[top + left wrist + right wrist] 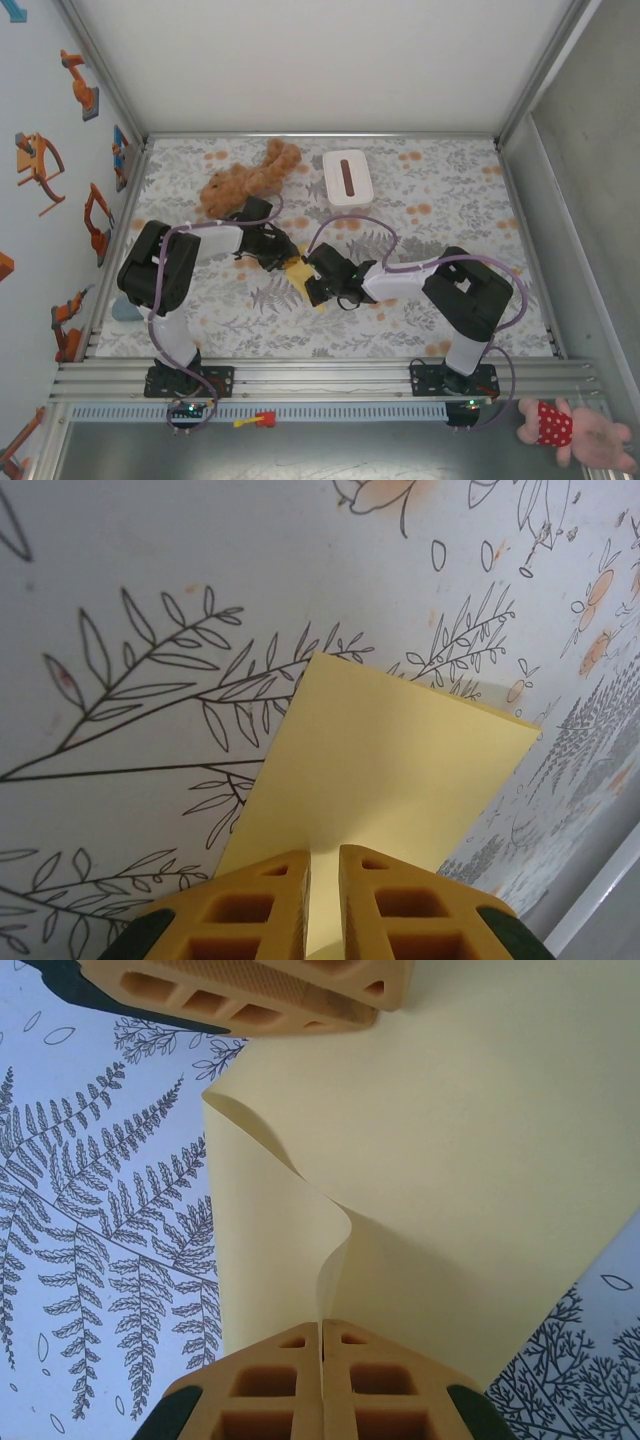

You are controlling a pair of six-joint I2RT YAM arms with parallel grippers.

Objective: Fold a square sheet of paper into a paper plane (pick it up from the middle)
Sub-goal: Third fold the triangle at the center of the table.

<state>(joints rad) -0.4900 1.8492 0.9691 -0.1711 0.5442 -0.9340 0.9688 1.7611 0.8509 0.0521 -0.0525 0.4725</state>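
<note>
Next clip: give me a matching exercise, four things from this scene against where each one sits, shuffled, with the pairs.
1 yellow paper sheet
2 brown plush toy
3 white box
4 pink plush toy

A off the table, near right
B far side, left of box
C pinched by right pincer
D far side, centre

Pairs: 1-C, 2-B, 3-D, 4-A
</note>
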